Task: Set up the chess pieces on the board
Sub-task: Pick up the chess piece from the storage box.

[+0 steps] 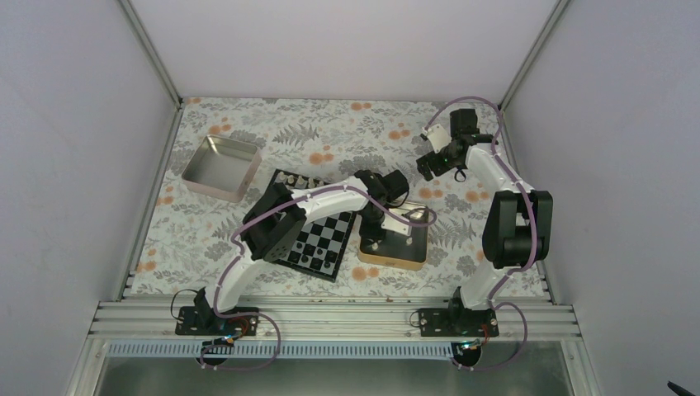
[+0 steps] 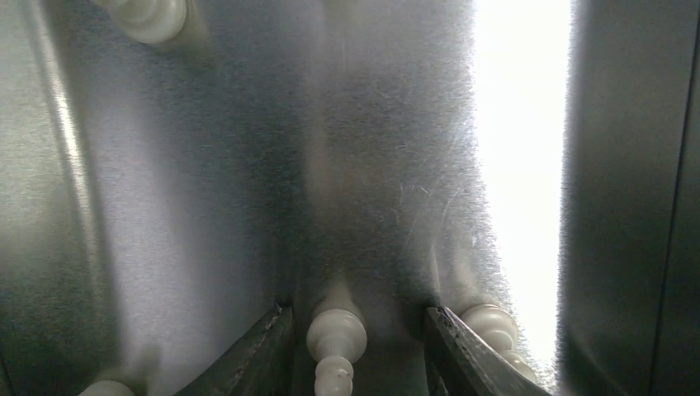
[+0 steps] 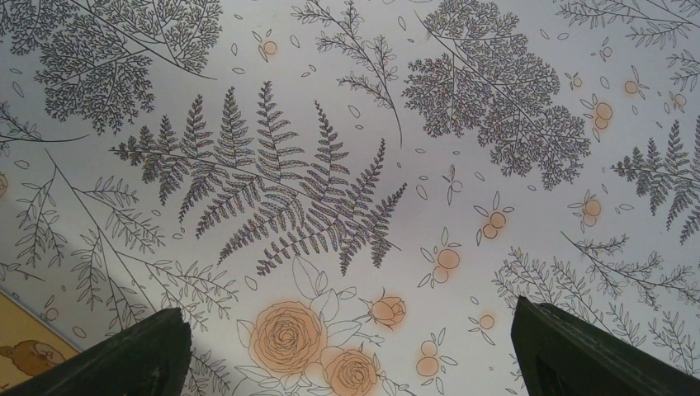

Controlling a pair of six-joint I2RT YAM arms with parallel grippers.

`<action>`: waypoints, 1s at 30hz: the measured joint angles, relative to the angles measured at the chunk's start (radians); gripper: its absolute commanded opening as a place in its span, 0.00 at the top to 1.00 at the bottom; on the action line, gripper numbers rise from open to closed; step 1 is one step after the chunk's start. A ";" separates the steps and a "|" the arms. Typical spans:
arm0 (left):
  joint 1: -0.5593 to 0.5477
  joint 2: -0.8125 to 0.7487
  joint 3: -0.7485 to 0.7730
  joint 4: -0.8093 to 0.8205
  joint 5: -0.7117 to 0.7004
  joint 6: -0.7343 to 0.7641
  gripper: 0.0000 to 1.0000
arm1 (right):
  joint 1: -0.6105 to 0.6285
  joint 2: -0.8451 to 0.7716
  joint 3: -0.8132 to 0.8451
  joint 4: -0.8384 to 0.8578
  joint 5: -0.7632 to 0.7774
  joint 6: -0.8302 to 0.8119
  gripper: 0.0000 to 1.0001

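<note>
My left gripper [image 1: 382, 233] reaches down into the gold tin [image 1: 396, 257]. In the left wrist view its dark fingers [image 2: 262, 346] stand open on either side of a white chess piece [image 2: 337, 334] lying on the tin's metal floor, with a gap on each side. A second white piece [image 2: 493, 323] lies just outside the right finger, and others show at the top left [image 2: 148, 15] and bottom left [image 2: 107, 388]. The board [image 1: 326, 239] lies left of the tin, partly under the left arm, with small pieces along its far edge [image 1: 299, 177]. My right gripper [image 1: 428, 163] hovers open over the flowered cloth [image 3: 347, 165], holding nothing.
A pinkish silver square tin [image 1: 221, 167] stands at the back left of the table. Both arm bases are bolted to the rail [image 1: 330, 318] at the near edge. Enclosure walls and corner posts ring the table.
</note>
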 measured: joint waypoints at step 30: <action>0.000 -0.065 -0.001 -0.016 -0.098 0.000 0.87 | 0.000 0.000 0.000 0.000 0.000 0.000 0.00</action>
